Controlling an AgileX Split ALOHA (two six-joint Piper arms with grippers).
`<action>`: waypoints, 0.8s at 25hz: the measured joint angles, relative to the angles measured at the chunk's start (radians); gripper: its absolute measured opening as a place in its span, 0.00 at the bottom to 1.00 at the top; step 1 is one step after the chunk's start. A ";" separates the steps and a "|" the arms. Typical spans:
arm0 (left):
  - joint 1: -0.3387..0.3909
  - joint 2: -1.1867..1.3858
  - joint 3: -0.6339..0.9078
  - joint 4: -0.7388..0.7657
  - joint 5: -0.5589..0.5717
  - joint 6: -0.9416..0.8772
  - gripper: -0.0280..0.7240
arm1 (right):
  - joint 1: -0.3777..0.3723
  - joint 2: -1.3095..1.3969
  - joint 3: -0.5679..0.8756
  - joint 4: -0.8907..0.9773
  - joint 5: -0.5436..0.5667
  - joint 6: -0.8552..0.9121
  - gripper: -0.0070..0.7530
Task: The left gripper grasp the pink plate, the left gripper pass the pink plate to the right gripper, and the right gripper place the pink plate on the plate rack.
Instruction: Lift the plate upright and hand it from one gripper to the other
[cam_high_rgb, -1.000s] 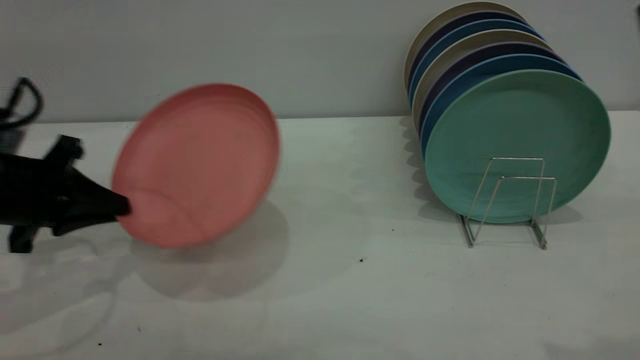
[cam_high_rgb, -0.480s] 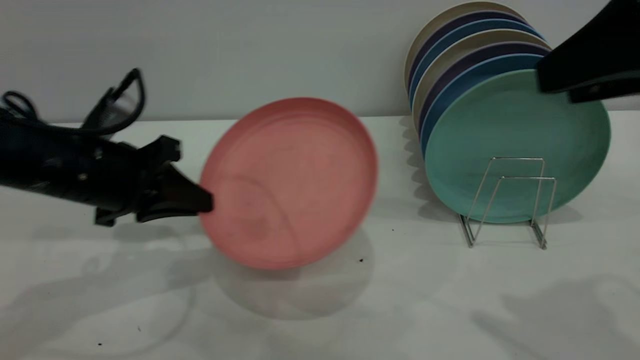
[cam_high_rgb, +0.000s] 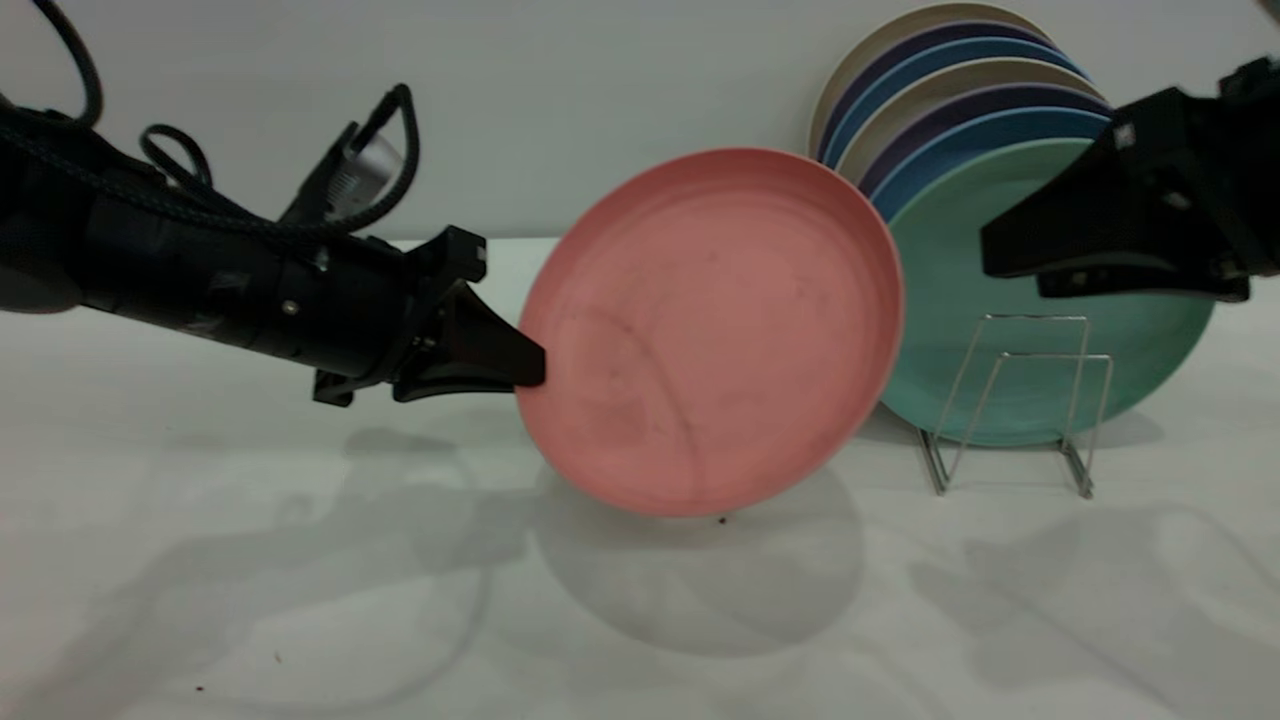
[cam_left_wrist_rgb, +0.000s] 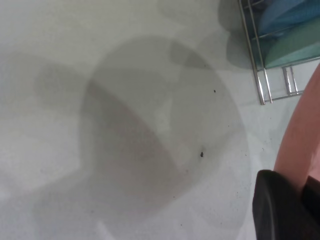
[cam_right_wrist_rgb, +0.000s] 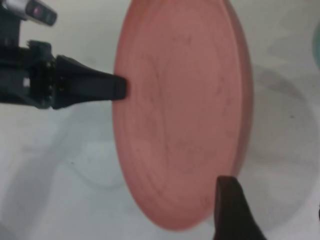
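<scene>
The pink plate is held upright above the bench, clamped at its edge by the left pincer. The right pincer, just beside the opposite rim, is not yet closed on it; its spread cannot be told.

Mint-green plate fronting stacked blue, purple, beige plates

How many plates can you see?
8 plates. The pink plate hangs above the table, pinched at its edge by the left gripper. Seven stand in the plate rack: the mint-green plate in front, six behind it. More may be hidden.
</scene>
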 joint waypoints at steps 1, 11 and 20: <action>0.000 0.000 0.000 0.000 0.000 0.000 0.07 | 0.000 0.000 0.000 0.000 0.000 0.000 0.58; -0.065 0.000 -0.005 0.001 0.000 -0.001 0.07 | 0.000 0.070 -0.023 0.039 0.037 -0.023 0.58; -0.134 0.000 -0.051 -0.002 0.037 -0.006 0.07 | 0.000 0.112 -0.024 0.040 0.054 -0.025 0.57</action>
